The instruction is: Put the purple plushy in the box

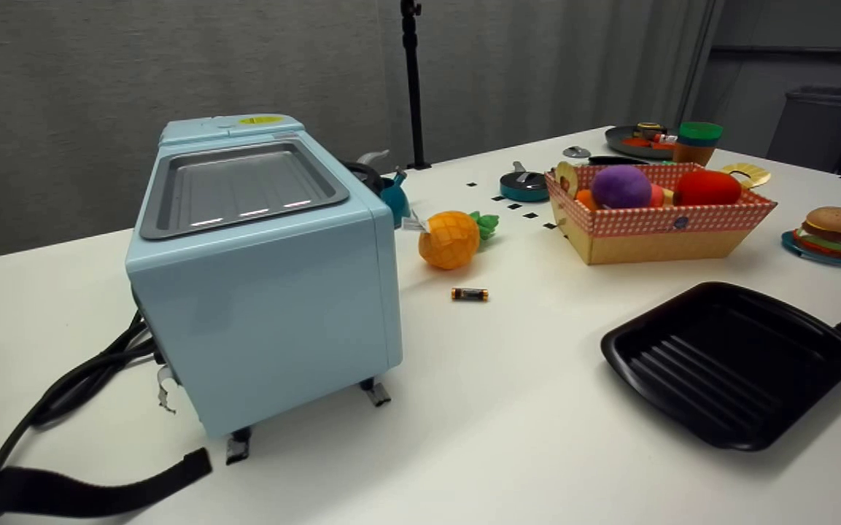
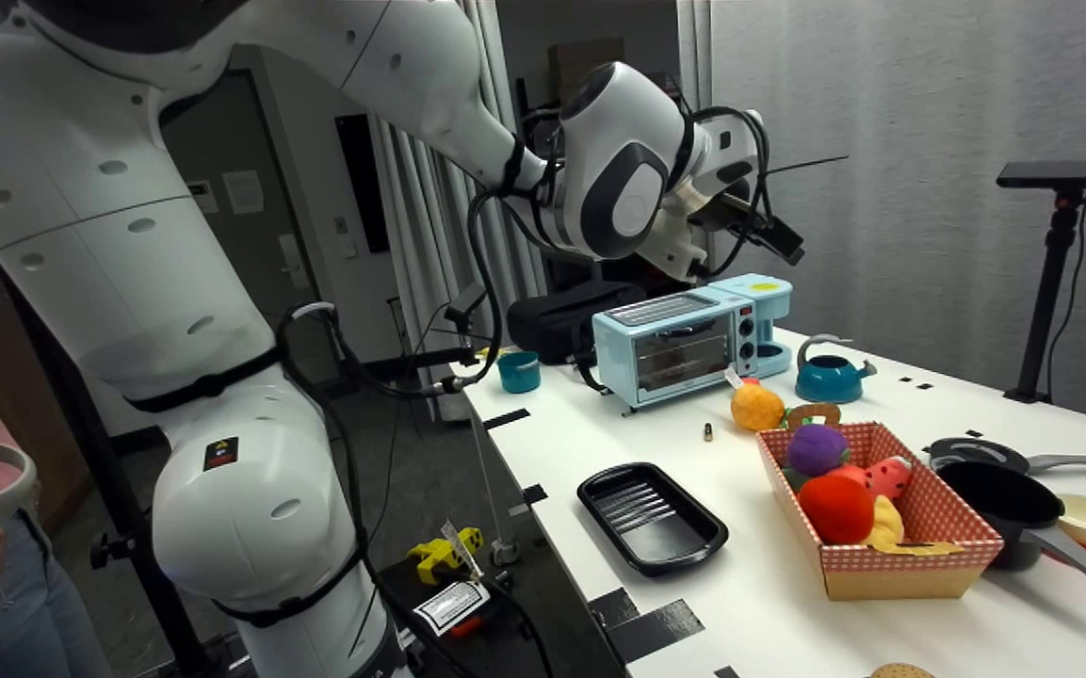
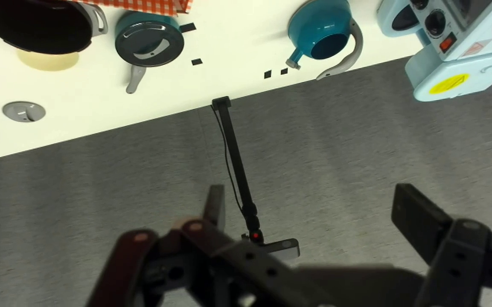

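Purple plushy (image 1: 621,188) in box (image 1: 668,244), seating depth unclear. Gripper (image 3: 312,209) spread, holding nothing. Best: no re-grasp; withdraw high.

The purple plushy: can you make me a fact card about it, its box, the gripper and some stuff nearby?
Purple plushy: in the box, among other toys
Box colours: tan below, red-and-white checks above
Gripper: open, holding nothing
Black tray: on the table, apart from the box
Battery: on the table, near the orange pineapple toy
Job: looks done
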`<action>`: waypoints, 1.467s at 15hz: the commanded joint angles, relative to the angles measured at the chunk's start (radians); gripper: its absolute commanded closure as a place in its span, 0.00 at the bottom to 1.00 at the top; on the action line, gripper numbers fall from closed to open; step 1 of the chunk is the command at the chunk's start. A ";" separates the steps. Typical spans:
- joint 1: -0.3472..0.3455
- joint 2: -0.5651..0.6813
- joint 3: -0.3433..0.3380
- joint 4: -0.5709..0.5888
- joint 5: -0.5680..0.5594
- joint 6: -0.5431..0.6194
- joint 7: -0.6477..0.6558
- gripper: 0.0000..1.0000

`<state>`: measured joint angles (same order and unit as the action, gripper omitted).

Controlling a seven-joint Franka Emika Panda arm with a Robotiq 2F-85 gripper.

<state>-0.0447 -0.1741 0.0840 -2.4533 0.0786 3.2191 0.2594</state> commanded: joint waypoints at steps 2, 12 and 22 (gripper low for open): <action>-0.025 -0.055 0.053 -0.034 -0.015 0.010 0.015 0.00; -0.001 -0.033 0.043 -0.013 -0.002 0.000 0.000 0.00; -0.001 -0.033 0.043 -0.013 -0.002 0.000 0.000 0.00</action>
<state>-0.0457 -0.2074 0.1275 -2.4668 0.0770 3.2196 0.2594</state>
